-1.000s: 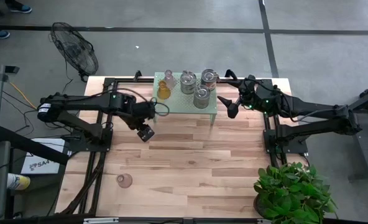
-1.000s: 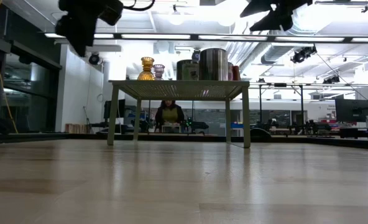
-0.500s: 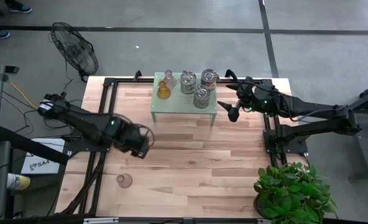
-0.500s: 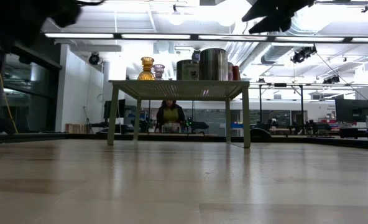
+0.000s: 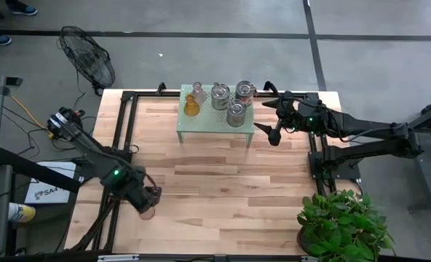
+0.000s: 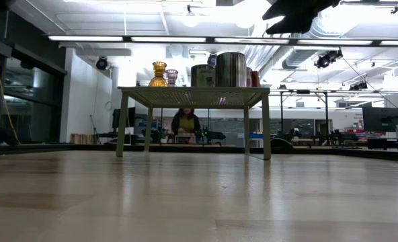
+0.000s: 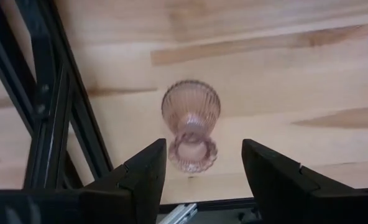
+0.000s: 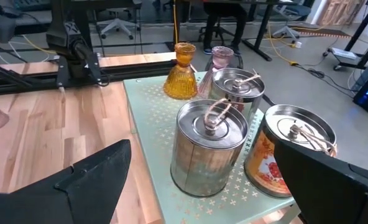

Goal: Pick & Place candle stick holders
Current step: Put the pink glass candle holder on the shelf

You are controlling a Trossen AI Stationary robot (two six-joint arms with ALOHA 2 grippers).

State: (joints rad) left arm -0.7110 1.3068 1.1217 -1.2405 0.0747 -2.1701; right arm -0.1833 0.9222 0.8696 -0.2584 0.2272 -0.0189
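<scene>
Candle stick holders are found in two places. One pinkish glass holder [image 7: 191, 125] stands alone on the wooden counter [image 5: 223, 189] near the 7 o'clock corner of the high view, close to the black frame rail [image 7: 59, 106]. The others are gathered on the pale green perforated stand [image 5: 201, 124] at about 12 o'clock: an amber glass holder [image 8: 183, 71], a second pinkish holder [image 8: 220, 58], two silvery metal cups [image 8: 211, 147] and one with reddish marks [image 8: 284, 149].

The left gripper [image 7: 199, 171] is now held directly above the lone pinkish holder, its fingers spread apart and empty, one on each side of the glass without touching it. A second ago this arm was seen beside the stand, near its 9 o'clock edge; it has since been swung across the counter to the 7 o'clock corner. From that shift it is judged that this holder has been chosen for the next pick, and that a descent and a closing of the fingers are what remain before it can be lifted (the ribbed glass is likely to be slippery, so a centred grip would be needed).

The right gripper [image 5: 274, 135] is kept at the stand's 3 o'clock end, barely moved, its fingers open and nothing held; it is taken to be waiting.
</scene>
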